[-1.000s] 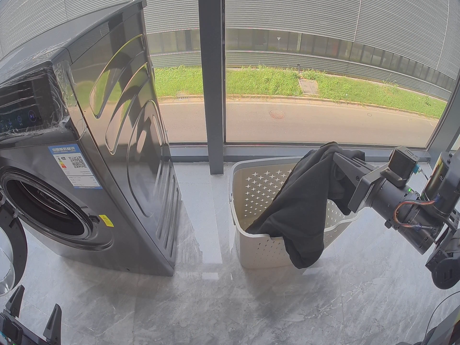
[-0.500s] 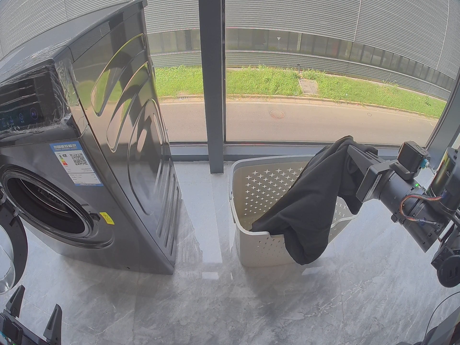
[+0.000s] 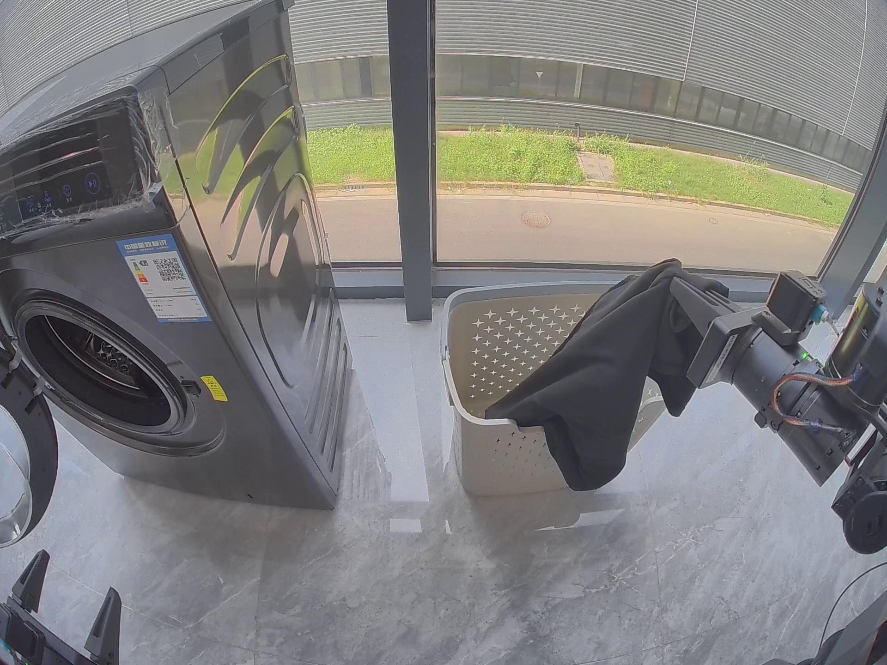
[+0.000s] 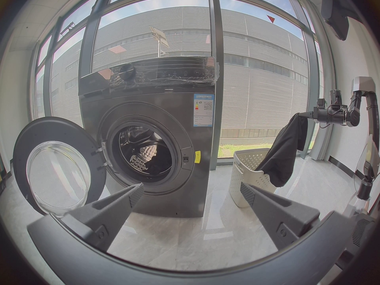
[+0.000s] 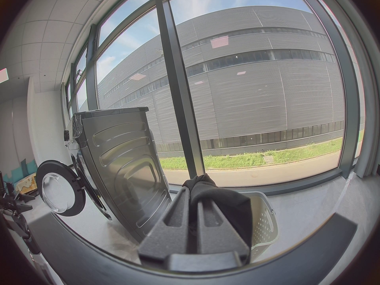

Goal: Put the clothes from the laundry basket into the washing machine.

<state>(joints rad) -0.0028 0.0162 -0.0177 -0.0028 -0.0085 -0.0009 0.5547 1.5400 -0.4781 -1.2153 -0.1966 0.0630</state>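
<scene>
The right gripper [image 3: 681,290] is pinching a bunched fold of a soft, matte black garment [image 3: 591,390], its two ribbed grey fingers [image 5: 179,218] pressed close together on the cloth. From that grip the fabric is hanging in loose folds, down and toward the robot's left. It is draping over the rim of the white plastic laundry basket [image 3: 494,468] just below the gripper, with its hem falling outside the near wall. The basket is rounded and pierced with small star-shaped holes. It is standing on glossy, grey-veined floor tiles [image 3: 517,584].

Compared with a second ago, the gripper is sitting a little higher and the cloth is stretched further out of the basket. The head camera has also shifted.

The right arm is reaching out roughly level above the basket's right side. Well to the gripper's left is the boxy, dark metallic washing machine [image 3: 249,260], its round glass door [image 4: 55,167] swung open. The left gripper [image 4: 189,189] is hanging low before the drum with its jaws spread wide, gripping nothing.
</scene>
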